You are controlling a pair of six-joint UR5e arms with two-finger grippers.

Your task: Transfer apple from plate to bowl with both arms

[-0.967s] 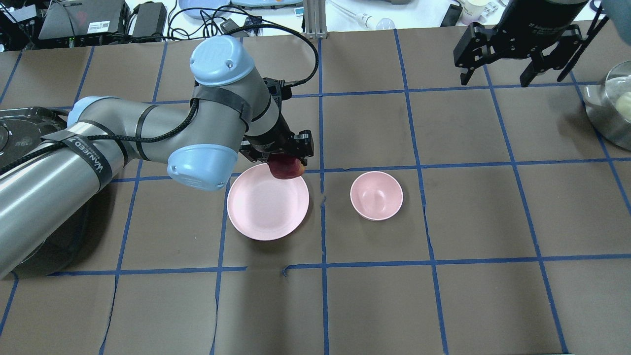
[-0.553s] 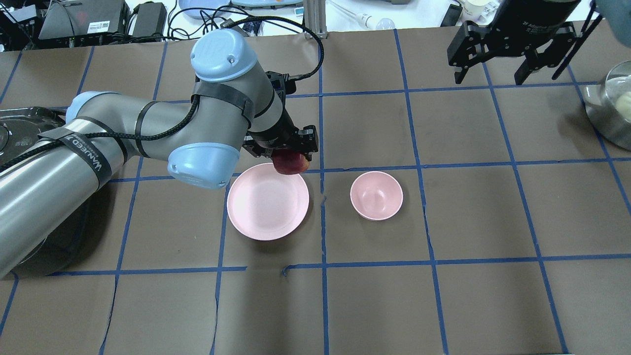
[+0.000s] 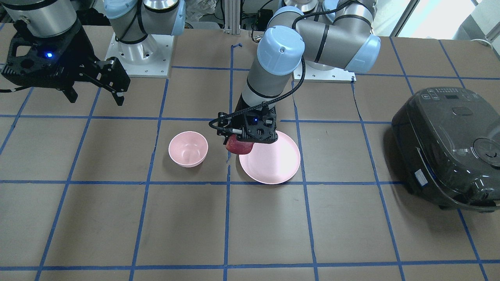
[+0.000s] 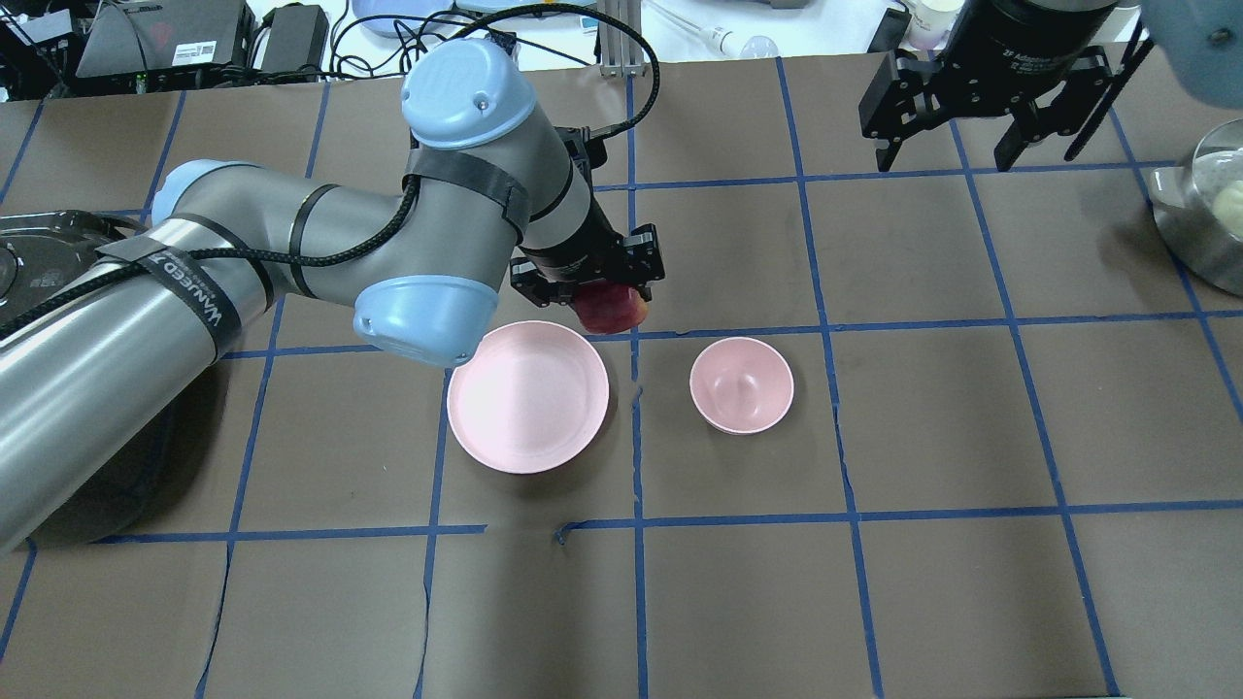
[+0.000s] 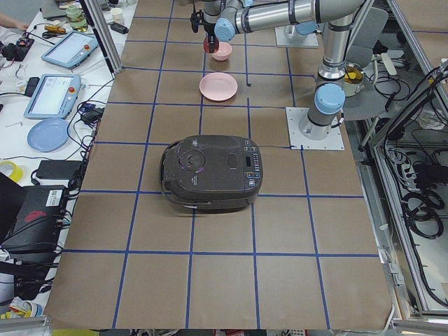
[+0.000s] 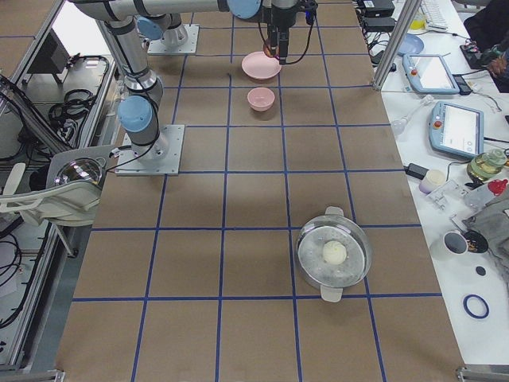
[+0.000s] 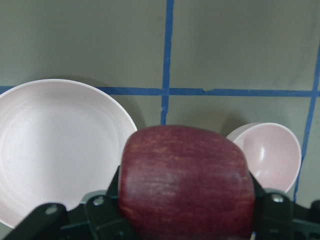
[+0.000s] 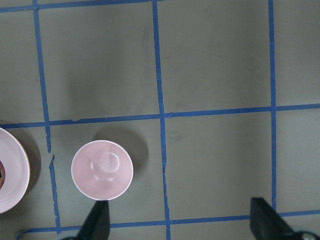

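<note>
Both aloft — left pincer (image 4: pixel 610 303) clamps apple (image 7: pixel 185 182) between plate (image 4: pixel 527 396) and bowl (image 4: pixel 742 384), right pincer (image 4: pixel 940 155) gapes empty — cooker (image 3: pixel 449 144) seemingly distant.

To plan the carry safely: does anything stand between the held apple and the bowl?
Nothing visible does. The left hand holds the apple raised; only bare table with blue tape lies before the empty bowl.

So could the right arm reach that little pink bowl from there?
Probably yes: the bowl sits empty with nothing over it, the right arm's jaws are open, and the left arm holds the apple near the plate.
</note>
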